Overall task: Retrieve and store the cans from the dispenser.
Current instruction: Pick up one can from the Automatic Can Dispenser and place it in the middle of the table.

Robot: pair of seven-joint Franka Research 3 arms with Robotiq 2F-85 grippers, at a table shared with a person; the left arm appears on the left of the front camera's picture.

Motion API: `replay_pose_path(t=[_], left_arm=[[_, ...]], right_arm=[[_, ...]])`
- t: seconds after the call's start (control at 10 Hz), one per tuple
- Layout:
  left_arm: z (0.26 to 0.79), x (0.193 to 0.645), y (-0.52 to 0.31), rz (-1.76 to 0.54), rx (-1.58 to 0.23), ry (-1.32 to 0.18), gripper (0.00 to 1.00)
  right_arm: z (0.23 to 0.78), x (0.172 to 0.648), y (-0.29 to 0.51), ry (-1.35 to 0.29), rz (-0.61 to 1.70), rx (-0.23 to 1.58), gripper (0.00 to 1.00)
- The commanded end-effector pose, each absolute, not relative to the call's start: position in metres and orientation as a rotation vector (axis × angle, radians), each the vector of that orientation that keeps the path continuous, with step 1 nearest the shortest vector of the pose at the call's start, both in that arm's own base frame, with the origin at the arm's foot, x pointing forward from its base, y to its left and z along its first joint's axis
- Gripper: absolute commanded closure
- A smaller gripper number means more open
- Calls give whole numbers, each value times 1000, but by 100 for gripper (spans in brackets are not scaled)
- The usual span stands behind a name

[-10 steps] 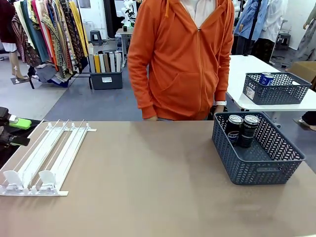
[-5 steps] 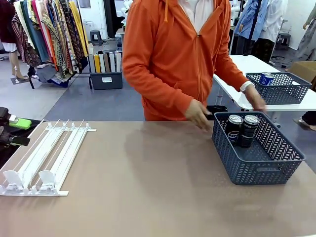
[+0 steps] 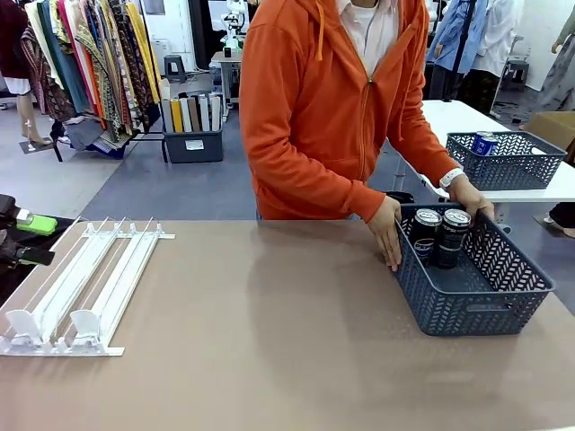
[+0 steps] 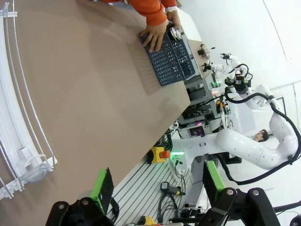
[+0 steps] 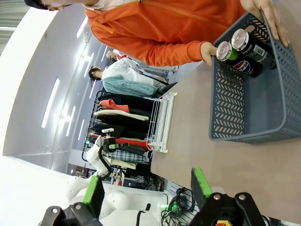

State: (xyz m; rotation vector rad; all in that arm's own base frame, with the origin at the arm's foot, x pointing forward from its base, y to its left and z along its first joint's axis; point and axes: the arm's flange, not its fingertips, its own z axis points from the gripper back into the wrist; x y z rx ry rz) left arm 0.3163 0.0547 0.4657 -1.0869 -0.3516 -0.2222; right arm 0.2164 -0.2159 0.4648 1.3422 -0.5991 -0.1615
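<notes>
Person's hands (image 3: 388, 232) come forward from their sides, now gripping the basket (image 3: 476, 296) rim

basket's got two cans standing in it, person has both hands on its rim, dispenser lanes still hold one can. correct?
Not quite: the dispenser lanes are empty, as the front view shows. The rest holds: two cans stand in the basket, and the person has one hand on its near-left rim and the other hand on its far rim.
</notes>
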Motion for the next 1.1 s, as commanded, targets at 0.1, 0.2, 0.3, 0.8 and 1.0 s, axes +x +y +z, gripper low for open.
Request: replay_pose_path(t=[0.1,0.2,0.3,0.8,1.0], left_arm=[[469,317,53,-215,-1103,-359,0],[469,317,53,-215,-1103,-359,0],[469,317,53,-215,-1103,-359,0],[469,317,53,-215,-1103,-359,0],[469,317,53,-215,-1103,-359,0]], right_arm=[[468,220,-216,-632,-144,1355,0],[468,220,-216,-632,-144,1355,0],[468,220,-216,-632,-144,1355,0],[468,220,-216,-632,-144,1355,0],[468,220,-216,-632,-144,1355,0]])
